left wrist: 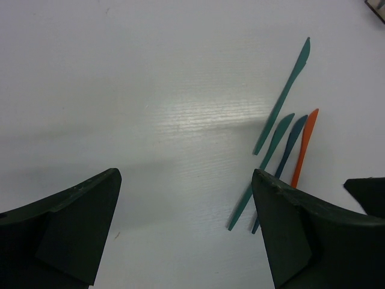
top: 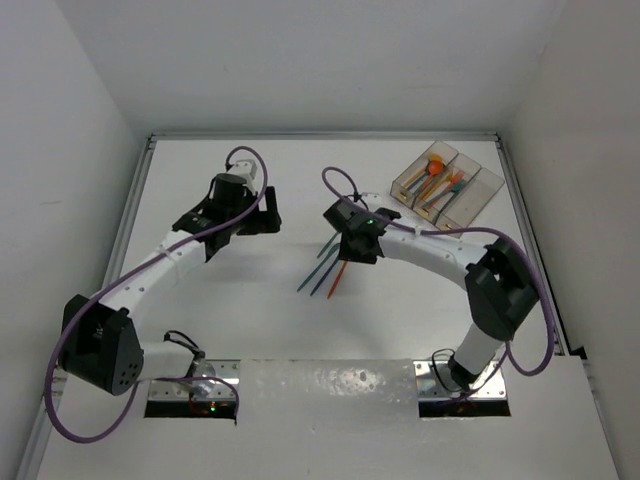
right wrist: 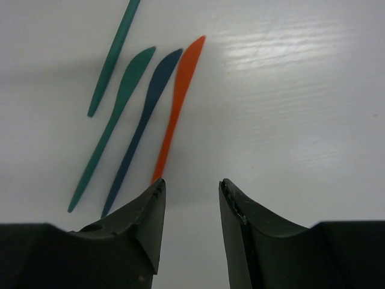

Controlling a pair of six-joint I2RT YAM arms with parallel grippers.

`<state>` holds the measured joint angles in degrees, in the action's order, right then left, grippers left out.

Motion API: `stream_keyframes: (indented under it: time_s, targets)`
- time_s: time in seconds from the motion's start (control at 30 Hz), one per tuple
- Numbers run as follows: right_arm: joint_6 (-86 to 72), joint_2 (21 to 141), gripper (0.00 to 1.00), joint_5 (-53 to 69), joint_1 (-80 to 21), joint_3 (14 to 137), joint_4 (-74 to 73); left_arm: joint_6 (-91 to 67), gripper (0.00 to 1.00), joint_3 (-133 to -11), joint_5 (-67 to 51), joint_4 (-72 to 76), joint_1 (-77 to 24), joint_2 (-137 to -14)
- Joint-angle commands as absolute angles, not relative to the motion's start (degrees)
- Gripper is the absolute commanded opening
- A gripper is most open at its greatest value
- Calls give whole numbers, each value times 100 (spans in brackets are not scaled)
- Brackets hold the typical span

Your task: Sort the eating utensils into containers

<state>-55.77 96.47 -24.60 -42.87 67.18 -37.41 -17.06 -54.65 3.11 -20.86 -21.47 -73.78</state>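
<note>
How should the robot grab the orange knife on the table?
Probably by its thin handle end, coming straight down from above. The orange knife lies flat on the table, so the jaws should close across its narrow width. Its blade almost touches the blue knife, but the handles spread apart, leaving room there.

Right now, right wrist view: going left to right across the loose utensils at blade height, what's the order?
teal utensil cut off by the top edge → teal knife → dark blue knife → orange knife
</note>
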Motion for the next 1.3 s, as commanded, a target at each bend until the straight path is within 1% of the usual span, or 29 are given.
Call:
stream_keyframes:
  time_s: [0.0,0.2,0.5,0.63,0.87,0.9,1.03,1.13,1.27]
  targets:
    - [-6406,9878,41,-2435,-4482,6724,-3516,-1784,89,-5502,404,-2127,-2109,-7076]
    - [-6820,10431,38,-1969,-4702,6653,-3270,-1749,89,-5265,536,-2101,-2109,-6856]
    - [-7005,10731,36,-1802,-4773,6469,-2778,-1775,89,-5150,448,-1995,-2109,-6820]
    - [-7075,10915,34,-1819,-4781,6469,-2943,-1784,89,-5150,439,-1986,-2109,-6820]
    - [-7224,11153,22,-1934,-4773,6030,-3357,-1784,89,-5150,440,-1986,-2109,-6812]
    - [-7225,11171,16,-1986,-4746,5951,-3479,-1775,89,-5150,439,-1995,-2109,-6820]
    - [-7242,11101,0,-2257,-4606,5784,-3779,-1775,89,-5142,448,-1995,-2109,-6820]
    - [-7120,10584,0,-2381,-4299,5424,-3508,-1775,89,-5142,439,-1986,-2109,-6820]
    - [-6358,9661,0,-2706,-3894,5238,-3130,-1775,89,-5133,404,-1960,-2109,-6864]
